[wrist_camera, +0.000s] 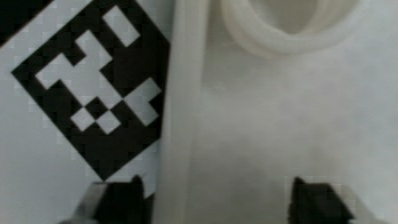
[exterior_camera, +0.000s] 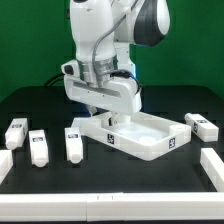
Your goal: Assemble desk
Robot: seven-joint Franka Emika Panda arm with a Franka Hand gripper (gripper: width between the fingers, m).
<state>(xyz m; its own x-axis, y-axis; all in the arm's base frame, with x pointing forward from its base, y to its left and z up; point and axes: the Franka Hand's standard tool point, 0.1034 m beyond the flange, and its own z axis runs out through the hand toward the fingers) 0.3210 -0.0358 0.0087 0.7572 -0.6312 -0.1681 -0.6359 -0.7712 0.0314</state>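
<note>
At the exterior view's left, three legs [exterior_camera: 38,148] lie beside the tabletop [exterior_camera: 140,150].

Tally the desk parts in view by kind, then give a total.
Desk top: 1
Leg blocks: 4
Total: 5

The big shiny white robot arm [exterior_camera: 100,40] has fat round parts and a dark grey patch [exterior_camera: 152,20] up high. Its white gripper [exterior_camera: 106,114] has two small black fingertips [wrist_camera: 121,196].
</note>
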